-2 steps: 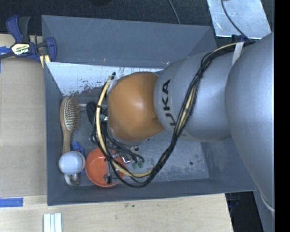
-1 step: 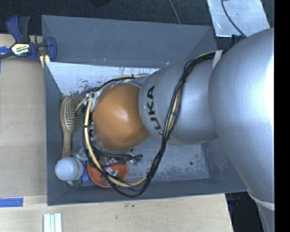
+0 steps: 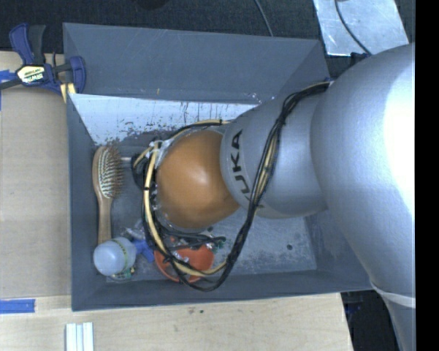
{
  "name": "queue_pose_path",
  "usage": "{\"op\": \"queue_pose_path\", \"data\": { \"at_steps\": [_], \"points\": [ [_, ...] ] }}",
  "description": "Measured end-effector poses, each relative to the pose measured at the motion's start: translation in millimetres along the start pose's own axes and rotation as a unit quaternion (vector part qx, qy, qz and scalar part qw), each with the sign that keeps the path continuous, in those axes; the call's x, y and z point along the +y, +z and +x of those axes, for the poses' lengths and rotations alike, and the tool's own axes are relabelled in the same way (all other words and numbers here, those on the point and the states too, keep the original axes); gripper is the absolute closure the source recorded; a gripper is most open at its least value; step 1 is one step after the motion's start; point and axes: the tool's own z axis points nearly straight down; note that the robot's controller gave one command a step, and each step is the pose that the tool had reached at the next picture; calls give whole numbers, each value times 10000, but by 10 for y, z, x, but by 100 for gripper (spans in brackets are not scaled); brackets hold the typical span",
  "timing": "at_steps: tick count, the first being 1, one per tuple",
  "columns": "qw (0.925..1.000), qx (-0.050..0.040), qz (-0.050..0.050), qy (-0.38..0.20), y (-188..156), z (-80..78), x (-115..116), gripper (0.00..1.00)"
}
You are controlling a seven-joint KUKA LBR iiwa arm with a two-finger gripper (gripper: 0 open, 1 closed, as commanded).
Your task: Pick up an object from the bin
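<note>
Three things round arm [image 3: 292,159], hairbrush [image 3: 107,185], pale bulb [image 3: 115,257], red lump [image 3: 192,259]

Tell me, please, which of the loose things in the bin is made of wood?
The hairbrush along the left wall: tan, with bristles. The pale round thing by its handle's end and the red thing are not wooden.
</note>
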Motion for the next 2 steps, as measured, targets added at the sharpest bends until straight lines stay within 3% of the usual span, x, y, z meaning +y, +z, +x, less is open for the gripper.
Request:
{"op": "queue_pose_path", "data": {
  "at_steps": [1, 2],
  "points": [
    [9722, -108, 77, -2336, -38, -195, 177, 100],
    [9723, -107, 76, -2332, -38, -195, 177, 100]
  ]
}}
